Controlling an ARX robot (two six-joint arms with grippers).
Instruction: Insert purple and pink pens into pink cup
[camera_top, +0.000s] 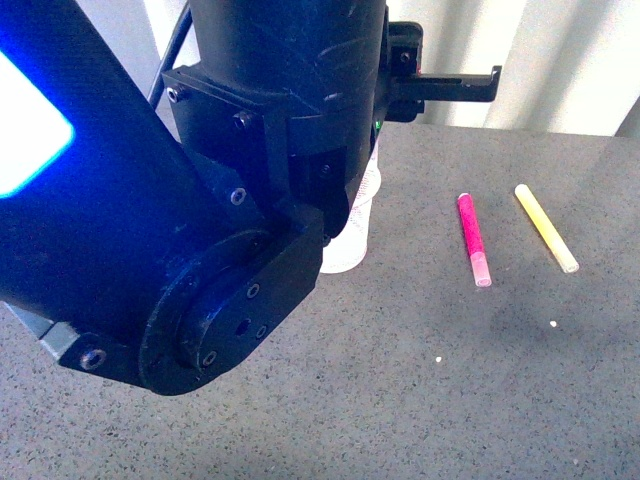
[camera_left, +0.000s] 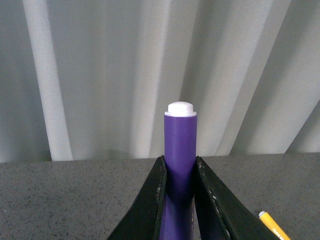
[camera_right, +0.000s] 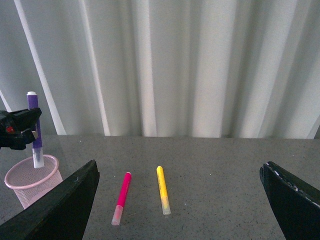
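My left gripper (camera_left: 180, 162) is shut on the purple pen (camera_left: 180, 135), which stands upright between its fingers with its white end up. In the right wrist view the same purple pen (camera_right: 33, 122) hangs from the left gripper (camera_right: 20, 127) with its clear lower tip just inside the rim of the pink cup (camera_right: 27, 192). The pink pen (camera_right: 121, 197) lies flat on the grey table, to the right of the cup. My right gripper (camera_right: 180, 167) is open and holds nothing. In the front view my left arm hides most of the pink cup (camera_top: 350, 240); the pink pen (camera_top: 473, 240) shows to its right.
A yellow marker (camera_top: 546, 227) lies just right of the pink pen, also seen as the yellow marker (camera_right: 163, 190) and the yellow marker (camera_left: 274, 226). A pale pleated curtain (camera_right: 175, 65) runs along the far edge of the table (camera_top: 450, 400).
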